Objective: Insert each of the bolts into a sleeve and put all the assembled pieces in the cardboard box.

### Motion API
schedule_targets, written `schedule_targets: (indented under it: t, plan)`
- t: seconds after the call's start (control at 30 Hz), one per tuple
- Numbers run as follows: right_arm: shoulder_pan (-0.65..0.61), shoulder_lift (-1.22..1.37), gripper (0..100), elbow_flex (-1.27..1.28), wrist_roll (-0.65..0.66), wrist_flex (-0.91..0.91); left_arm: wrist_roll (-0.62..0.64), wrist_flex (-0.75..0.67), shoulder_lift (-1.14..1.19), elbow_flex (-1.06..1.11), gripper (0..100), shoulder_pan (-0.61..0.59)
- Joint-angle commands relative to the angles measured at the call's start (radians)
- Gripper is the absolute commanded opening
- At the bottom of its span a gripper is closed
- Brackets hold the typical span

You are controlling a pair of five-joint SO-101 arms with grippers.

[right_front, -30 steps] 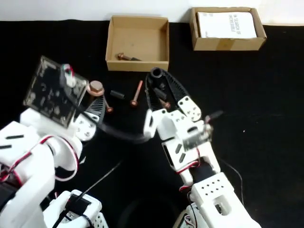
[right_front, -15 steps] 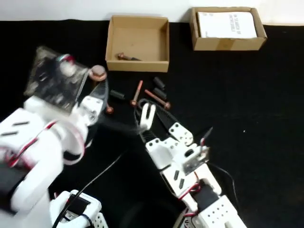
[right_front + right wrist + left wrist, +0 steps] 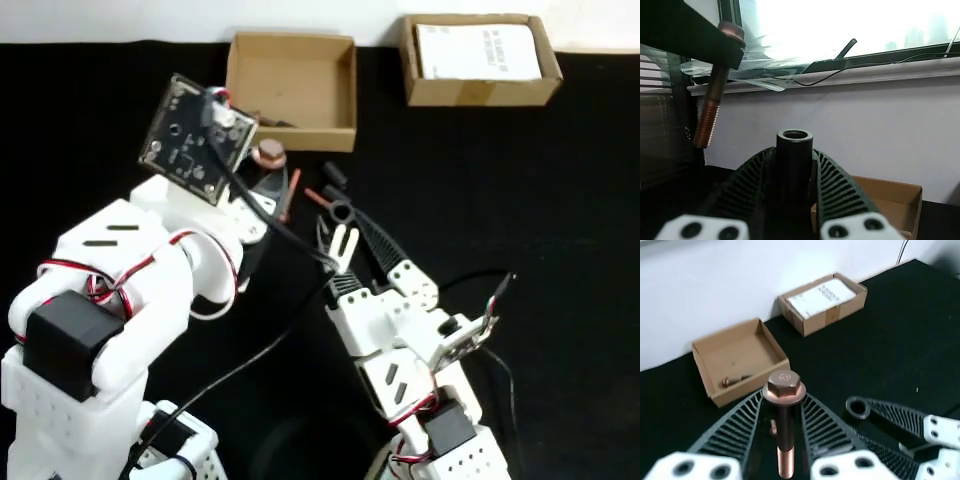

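Observation:
My left gripper [image 3: 266, 182] is shut on a copper bolt [image 3: 268, 153], which hangs head up with its thread down [image 3: 784, 440]. My right gripper [image 3: 338, 228] is shut on a black sleeve [image 3: 794, 152], upright with its bore open at the top. In the right wrist view the bolt [image 3: 714, 95] hangs beside the sleeve and higher, not over its bore. Behind them stands the cardboard box [image 3: 290, 138] with one assembled piece [image 3: 264, 120] inside. Loose bolts and loose sleeves lie on the table in front of the box.
A second cardboard box [image 3: 478, 94] at the back right holds a printed paper. The table is covered with a black cloth [image 3: 520, 200]. Cables run from both arms across the near part of the table.
My left arm has swung right and toward the box with the bolt, ending close beside the right gripper. My right gripper has drawn back from the loose pieces toward its base.

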Motion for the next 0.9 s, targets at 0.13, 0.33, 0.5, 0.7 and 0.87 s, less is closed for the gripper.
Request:
schedule_targets:
  t: [0.13,0.33,0.5,0.7,0.87]
  plan:
    - [-0.094,-0.013,0.6,0.125,-0.015,0.087,0.005,-0.114,0.008,0.005,1,0.101]
    - [-0.101,-0.013,0.6,0.125,-0.044,0.165,0.005,-0.114,0.031,-0.001,1,0.133]
    - [-0.105,-0.013,0.6,0.124,-0.044,0.173,0.021,-0.120,0.042,0.012,1,0.139]
    - [-0.105,-0.013,0.6,0.124,-0.044,0.173,0.063,-0.215,0.033,0.197,1,0.136]
    - [-0.105,-0.013,0.6,0.124,-0.044,0.174,0.063,-0.258,0.038,0.214,1,0.136]
